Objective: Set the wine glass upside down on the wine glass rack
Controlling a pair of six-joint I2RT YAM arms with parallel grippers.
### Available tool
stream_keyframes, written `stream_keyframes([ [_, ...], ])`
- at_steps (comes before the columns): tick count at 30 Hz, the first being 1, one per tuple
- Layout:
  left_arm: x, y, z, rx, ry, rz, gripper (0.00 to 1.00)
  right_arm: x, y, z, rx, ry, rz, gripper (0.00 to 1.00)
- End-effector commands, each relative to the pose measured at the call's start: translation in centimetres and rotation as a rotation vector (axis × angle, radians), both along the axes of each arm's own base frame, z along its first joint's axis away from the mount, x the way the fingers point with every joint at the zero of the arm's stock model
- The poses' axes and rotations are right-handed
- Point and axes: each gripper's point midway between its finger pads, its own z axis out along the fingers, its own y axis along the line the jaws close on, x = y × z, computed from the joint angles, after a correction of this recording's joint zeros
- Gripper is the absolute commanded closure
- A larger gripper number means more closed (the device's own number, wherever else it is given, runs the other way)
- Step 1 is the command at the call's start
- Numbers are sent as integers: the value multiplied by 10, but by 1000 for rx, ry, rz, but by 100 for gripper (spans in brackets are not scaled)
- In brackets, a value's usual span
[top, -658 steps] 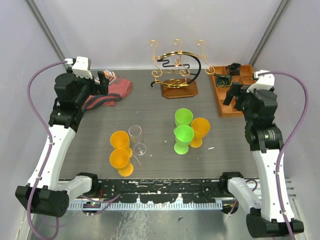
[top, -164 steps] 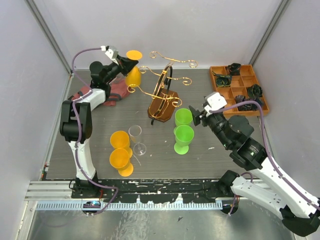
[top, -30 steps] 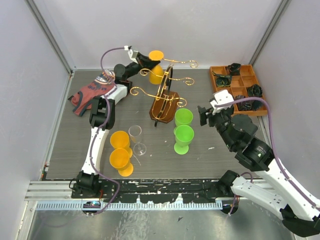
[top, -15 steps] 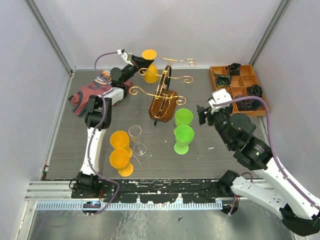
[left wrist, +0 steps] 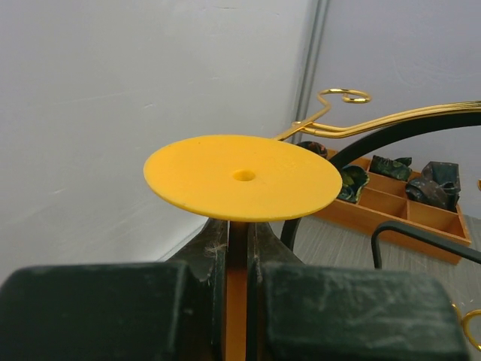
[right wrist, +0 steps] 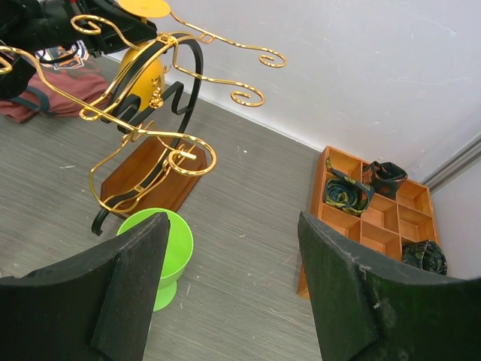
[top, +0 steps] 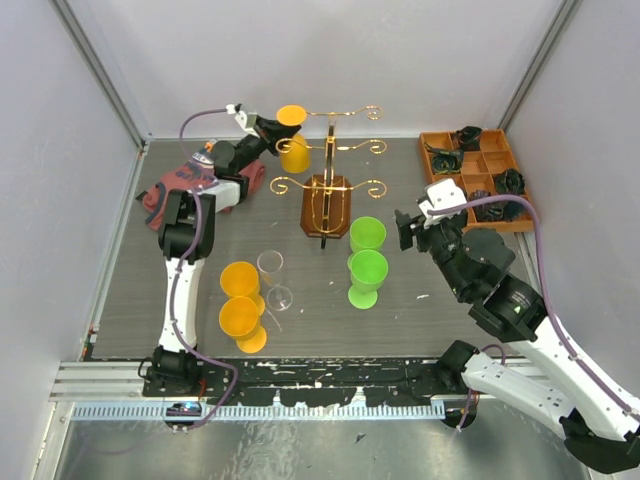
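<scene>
**Orange glass held upside down at the rack's far-left arm**

The surface (top: 320, 325) is dark grey with a fine wood-like grain. At its far middle stands the rack (top: 326, 190): thin gold wire with curled scroll ends, a black arched bar and a glossy brown wooden base. To the far right lies a brown wooden tray (top: 428, 160) split into square compartments, some holding dark crumpled items. A red cloth (top: 168, 188) lies rumpled at the far left.

The left end effector (top: 262, 128) is clamped on the stem of an orange plastic wine glass (top: 293, 150), foot up and bowl down, just beside the rack's far-left scroll arm. The right end effector (top: 408, 228) hangs right of the rack, near two green glasses (top: 367, 255).

Near left are two more orange glasses (top: 240, 300) and a clear glass (top: 272, 272).

The left wrist view alone shows the black fingers (left wrist: 210, 256) pinching the stem under the flat matte foot disc, which has a small centre hole. The right wrist view alone shows that end effector's fingers (right wrist: 128, 289) set wide apart, and the orange bowl behind the gold wires. No view settles whether the glass touches the wire.
</scene>
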Motion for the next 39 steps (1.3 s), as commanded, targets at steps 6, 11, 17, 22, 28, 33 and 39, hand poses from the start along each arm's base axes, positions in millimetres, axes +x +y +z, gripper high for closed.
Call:
stream_keyframes([
  [6, -28, -24, 25, 25, -82, -77, 95, -6, -14, 17, 34, -47, -41, 25],
  [11, -26, -21, 20, 19, -58, -55, 48, -6, -16, 18, 38, -49, -52, 21],
  [17, -20, 1, 14, -26, 4, 1, 27, -1, -18, 18, 35, -26, -88, 16],
  [22, -27, 35, 17, -58, 32, 63, 26, 3, -16, 22, 46, -17, -100, 12],
  [28, -43, 73, 13, -50, 64, 171, 24, 7, -15, 25, 66, 17, -132, 10],
  [33, -55, 106, 22, -106, 105, 300, 24, 8, -21, 17, 107, 80, -194, 8],
  [39, -74, 130, 64, -186, 165, 439, 24, -4, -29, -11, 193, 193, -243, 8],
])
